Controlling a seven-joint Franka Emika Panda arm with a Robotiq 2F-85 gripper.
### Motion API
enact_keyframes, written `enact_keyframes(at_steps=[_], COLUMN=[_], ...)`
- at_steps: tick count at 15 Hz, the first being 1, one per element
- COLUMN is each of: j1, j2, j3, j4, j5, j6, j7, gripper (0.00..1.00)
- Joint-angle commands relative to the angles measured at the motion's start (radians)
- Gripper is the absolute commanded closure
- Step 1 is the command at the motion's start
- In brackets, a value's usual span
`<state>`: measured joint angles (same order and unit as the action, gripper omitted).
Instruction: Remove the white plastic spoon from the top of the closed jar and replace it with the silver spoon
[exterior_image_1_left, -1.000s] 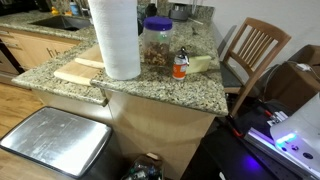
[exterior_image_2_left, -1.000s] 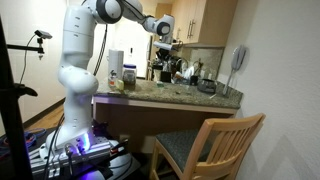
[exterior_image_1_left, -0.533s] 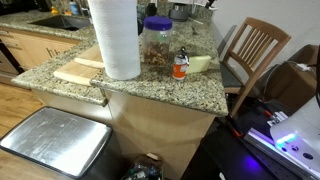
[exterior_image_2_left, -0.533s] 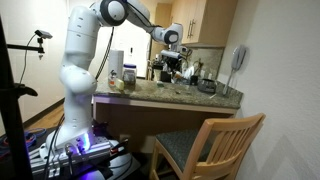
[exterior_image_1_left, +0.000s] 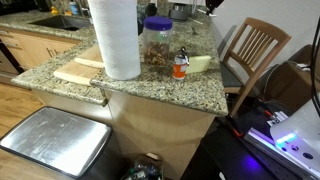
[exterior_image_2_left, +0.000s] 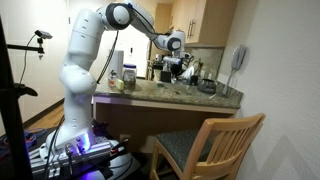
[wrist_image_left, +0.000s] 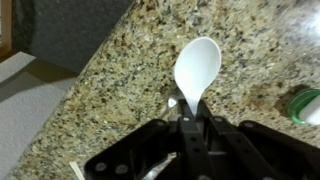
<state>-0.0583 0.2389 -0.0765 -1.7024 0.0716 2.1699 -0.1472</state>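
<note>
The black pincer (wrist_image_left: 190, 128) is clamped on the handle of the small white plastic spoon (wrist_image_left: 197, 65), above the speckled granite desk (wrist_image_left: 120, 80).

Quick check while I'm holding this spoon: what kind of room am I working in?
Most likely a home kitchen: a speckled granite counter with a sink set into it, wooden cabinets on the wall, and a paper towel roll standing on the counter.
</note>
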Motion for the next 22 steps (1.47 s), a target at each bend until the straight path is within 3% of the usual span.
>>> enact_keyframes(at_steps=[1,8,9,10,11,12,22], j1=[-0.023,-0.023,-0.023,-0.023,-0.022,-0.022,-0.033], j2=[0.082,0.174,0.141,0.149,0.149,0.148,0.245], j3=[-0.022,-0.047,-0.04,-0.04,-0.039,-0.039,-0.029], j4=[0.049,0.067,0.032,0.033,0.033,0.033,0.092], j5=[-0.027,-0.062,-0.067,-0.067,-0.067,-0.067,-0.02], j6=[0.063,0.081,0.094,0.094,0.094,0.094,0.093], j7=[0.121,0.296,0.269,0.274,0.274,0.274,0.294], gripper=[0.97,0.97,0.97,0.89,0.89,0.97,0.97])
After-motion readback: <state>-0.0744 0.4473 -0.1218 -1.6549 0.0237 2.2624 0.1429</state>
